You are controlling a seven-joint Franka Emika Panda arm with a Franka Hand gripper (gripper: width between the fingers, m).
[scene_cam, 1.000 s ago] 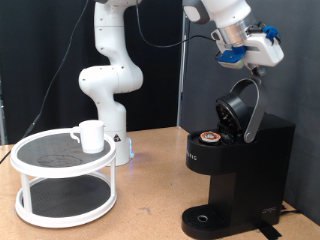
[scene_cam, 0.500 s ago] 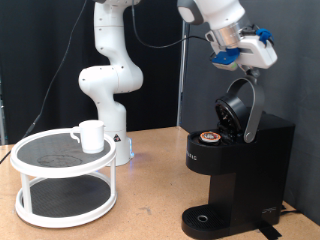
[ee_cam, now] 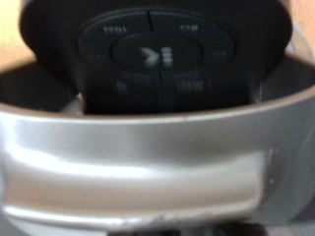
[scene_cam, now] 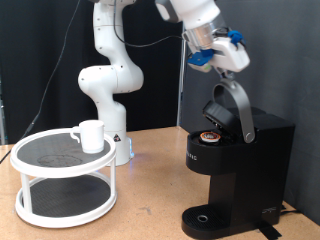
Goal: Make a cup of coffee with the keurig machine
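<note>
**Lid half down, pod seated, mug far from the machine**

The keurig machine (scene_cam: 235,165) stands on the tabletop (scene_cam: 150,205), pod in its chamber, lettering unreadable. The tool (scene_cam: 222,68) presses the handle (ee_cam: 148,162); it is shut. It could slip off. The cup (scene_cam: 90,135) sits on a white stand (scene_cam: 62,185) at the exterior view's left

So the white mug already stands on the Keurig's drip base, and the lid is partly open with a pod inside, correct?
Not quite. The exterior view shows the white mug on the top tier of the white round shelf, while the Keurig has its drip base bare. The lid is partly open, pod inside.
</note>
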